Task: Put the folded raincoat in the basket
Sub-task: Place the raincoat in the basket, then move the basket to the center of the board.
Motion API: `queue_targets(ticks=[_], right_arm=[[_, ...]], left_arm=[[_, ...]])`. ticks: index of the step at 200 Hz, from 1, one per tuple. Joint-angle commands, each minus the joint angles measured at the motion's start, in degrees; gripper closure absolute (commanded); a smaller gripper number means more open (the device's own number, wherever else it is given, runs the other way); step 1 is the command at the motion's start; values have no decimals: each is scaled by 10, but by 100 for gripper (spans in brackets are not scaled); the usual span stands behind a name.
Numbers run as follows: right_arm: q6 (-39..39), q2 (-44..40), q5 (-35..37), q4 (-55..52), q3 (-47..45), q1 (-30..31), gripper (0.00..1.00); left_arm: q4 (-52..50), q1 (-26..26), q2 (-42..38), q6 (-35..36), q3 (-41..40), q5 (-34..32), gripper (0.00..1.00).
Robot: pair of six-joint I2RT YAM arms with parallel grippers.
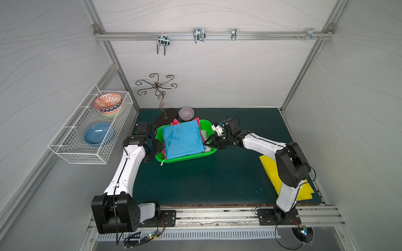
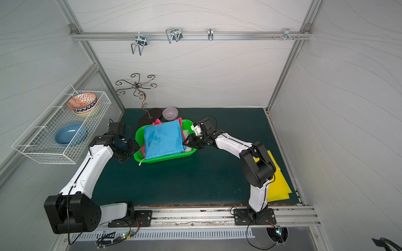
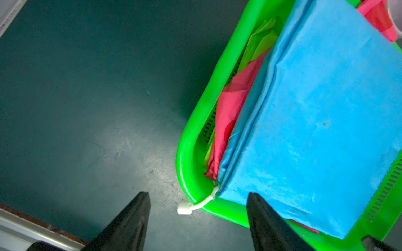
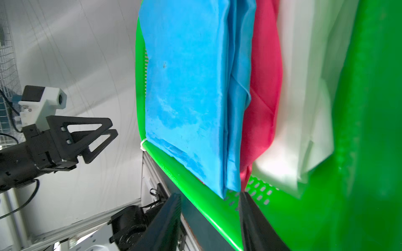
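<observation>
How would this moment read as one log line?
blue folded plastic raincoat: lying in bright green perforated plastic basket | left gripper: jaws open, empty | right gripper: jaws open, empty

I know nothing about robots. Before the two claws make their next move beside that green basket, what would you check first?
1. The blue raincoat lies in the basket, on top of a pink sheet: ok.
2. The raincoat is wholly inside the rim: not ok, its far edge lies over the rim.
3. The left claw is open and grips nothing: ok.
4. The right claw is open and pinches nothing, though the raincoat's corner sits close to its tips: ok.
5. The white cord toggle hanging over the rim is out of the left claw's way: not ok.
</observation>
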Motion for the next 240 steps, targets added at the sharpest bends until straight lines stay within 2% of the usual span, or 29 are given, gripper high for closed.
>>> queue_targets(ticks=[1, 32, 46, 60, 81, 122, 148, 169, 195, 208, 225, 240], right_arm=[[-76, -62, 83, -66, -10, -2, 50], [-150, -96, 231, -143, -4, -2, 45], [-173, -90, 255, -163, 5, -2, 43], [-187, -79, 273, -180, 19, 1, 39], [-196, -38, 319, -207, 60, 12, 31], [-186, 51, 324, -226, 130, 27, 30], [-163, 89, 340, -238, 140, 17, 30], [-136, 88, 353, -254, 119, -5, 30], [-99, 24, 362, -219, 18, -27, 31], [-85, -7, 369, -210, -23, -28, 31], [-59, -38, 360, -205, -63, -30, 31], [-44, -67, 333, -188, -95, -33, 31]], left_arm=[[-33, 4, -16, 19, 12, -10, 24], [-49, 4, -46, 33, -10, -20, 16], [-59, 4, -59, 23, -23, -39, 11], [-74, 4, -70, 8, -31, -56, 1], [-82, 4, -84, 7, -40, -75, 0], [-101, 4, -87, 25, -39, -106, 0], [-102, 4, -96, 27, -42, -110, 0], [-97, 4, -105, 19, -47, -100, 0], [-94, 1, -112, 7, -47, -71, 0], [-73, -33, -113, 22, -42, -42, 0], [-73, -125, -99, -9, -18, -107, 0], [-56, -170, -88, -29, -6, -98, 0]])
